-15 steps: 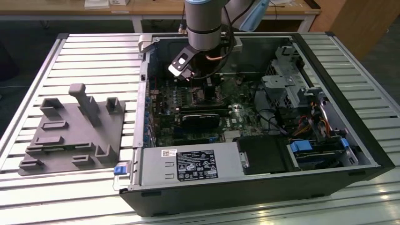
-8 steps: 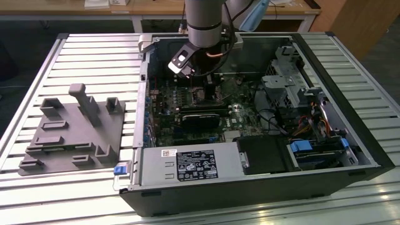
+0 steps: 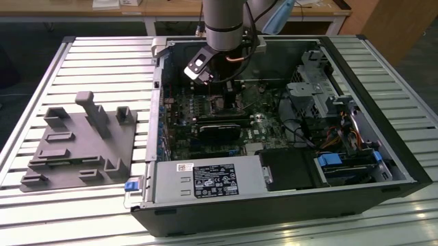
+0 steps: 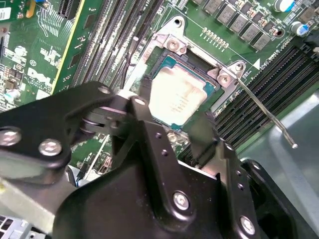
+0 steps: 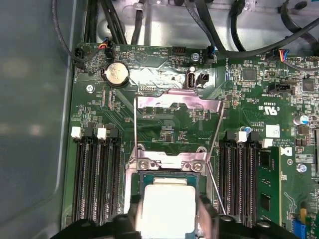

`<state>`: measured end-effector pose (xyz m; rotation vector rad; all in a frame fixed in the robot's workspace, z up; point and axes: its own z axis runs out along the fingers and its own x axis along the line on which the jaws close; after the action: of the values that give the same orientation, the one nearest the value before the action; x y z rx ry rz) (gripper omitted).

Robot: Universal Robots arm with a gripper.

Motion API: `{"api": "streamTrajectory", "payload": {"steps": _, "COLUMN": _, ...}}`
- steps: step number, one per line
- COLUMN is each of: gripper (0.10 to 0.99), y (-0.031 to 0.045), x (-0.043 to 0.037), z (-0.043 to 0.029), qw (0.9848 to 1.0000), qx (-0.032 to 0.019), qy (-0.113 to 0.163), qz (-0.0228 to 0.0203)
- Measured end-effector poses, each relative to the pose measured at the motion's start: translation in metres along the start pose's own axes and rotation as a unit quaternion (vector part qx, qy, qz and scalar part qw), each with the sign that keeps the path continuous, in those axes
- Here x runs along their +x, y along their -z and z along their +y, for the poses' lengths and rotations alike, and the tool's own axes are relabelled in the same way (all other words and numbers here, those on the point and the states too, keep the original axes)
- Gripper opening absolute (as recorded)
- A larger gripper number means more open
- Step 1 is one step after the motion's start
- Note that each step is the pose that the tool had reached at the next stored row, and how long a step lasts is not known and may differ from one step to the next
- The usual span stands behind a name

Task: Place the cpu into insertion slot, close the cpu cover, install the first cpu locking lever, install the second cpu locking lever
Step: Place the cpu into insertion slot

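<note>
inside the insertion slot (image 4: 194,64) lies the cpu (image 4: 180,97).

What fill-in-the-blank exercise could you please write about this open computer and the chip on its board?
1. The silvery chip lies in the square ___ on the circuit board.
2. The metal cover frame is flipped ___, leaving the chip bare.
3. The circuit board around the chip is coloured ___.
4. The grey fixture lies on the exterior view's ___ of the computer case.

Missing words: socket; open; green; left.
</note>
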<state>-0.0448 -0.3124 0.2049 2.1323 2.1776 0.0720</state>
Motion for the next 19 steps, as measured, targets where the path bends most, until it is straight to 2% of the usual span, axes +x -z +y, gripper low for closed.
{"api": "streamTrajectory", "payload": {"steps": 1, "gripper": 0.533, "y": 0.0001, "x": 0.0, "z": 0.0, "qw": 1.0, "qx": 0.0, "qy": 0.0, "qz": 0.0}}
{"api": "streamTrajectory", "payload": {"steps": 2, "gripper": 0.533, "y": 0.0002, "x": 0.0, "z": 0.0, "qw": 1.0, "qx": 0.0, "qy": 0.0, "qz": 0.0}}
{"api": "streamTrajectory", "payload": {"steps": 4, "gripper": 0.412, "y": 0.0003, "x": 0.0, "z": 0.0, "qw": 1.0, "qx": 0.0, "qy": 0.0, "qz": 0.0}}
{"api": "streamTrajectory", "payload": {"steps": 5, "gripper": 0.412, "y": 0.0004, "x": 0.0, "z": 0.0, "qw": 1.0, "qx": 0.0, "qy": 0.0, "qz": 0.0}}
{"api": "streamTrajectory", "payload": {"steps": 7, "gripper": 0.298, "y": 0.0006, "x": 0.0, "z": 0.0001, "qw": 1.0, "qx": 0.0, "qy": 0.0, "qz": 0.0}}
{"api": "streamTrajectory", "payload": {"steps": 8, "gripper": 0.298, "y": 0.0006, "x": 0.0, "z": 0.0001, "qw": 1.0, "qx": 0.0, "qy": 0.0, "qz": 0.0}}
{"api": "streamTrajectory", "payload": {"steps": 9, "gripper": 0.235, "y": 0.0007, "x": 0.0, "z": 0.0001, "qw": 1.0, "qx": 0.0, "qy": 0.0, "qz": 0.0}}
{"api": "streamTrajectory", "payload": {"steps": 10, "gripper": 0.235, "y": 0.0008, "x": 0.0, "z": 0.0001, "qw": 1.0, "qx": 0.0, "qy": 0.0, "qz": 0.0}}
{"api": "streamTrajectory", "payload": {"steps": 12, "gripper": 0.122, "y": 0.001, "x": 0.0, "z": 0.0001, "qw": 1.0, "qx": 0.0, "qy": 0.0, "qz": 0.0}}
{"api": "streamTrajectory", "payload": {"steps": 19, "gripper": 0.106, "y": 0.0011, "x": -0.0003, "z": 0.0001, "qw": 1.0, "qx": 0.0001, "qy": -0.004, "qz": -0.0003}}
